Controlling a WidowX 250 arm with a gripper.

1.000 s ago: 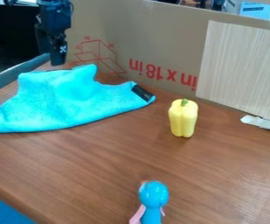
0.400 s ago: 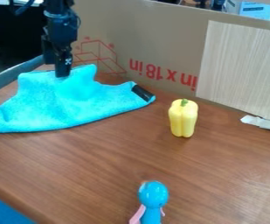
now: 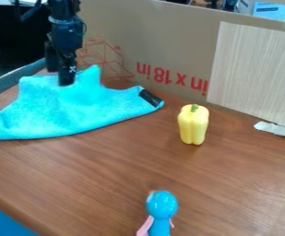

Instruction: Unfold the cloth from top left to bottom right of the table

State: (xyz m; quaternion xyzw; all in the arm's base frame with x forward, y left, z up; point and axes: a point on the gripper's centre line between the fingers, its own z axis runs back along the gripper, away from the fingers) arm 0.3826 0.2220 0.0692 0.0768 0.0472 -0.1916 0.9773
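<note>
Gripper (image 3: pixel 66 78): at the cloth's upper edge, left of the yellow pepper (image 3: pixel 193 125); opening and grip cannot be determined. Cloth (image 3: pixel 70 110): left of the pepper, fuzzy, peaked outline, apparently still folded. Remaining: spread it past the pepper, toward bottom right. Table (image 3: pixel 114 175): smooth, wood-grained. Pepper: upright, lobed.

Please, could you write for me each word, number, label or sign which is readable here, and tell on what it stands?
"in x 18 in": red print, upside down, on the cardboard.
Small marks around the red box drawing on it: too small to read.
Print on the blue label at the top right: too small to read.
White mark on the claw: too small to read.
</note>
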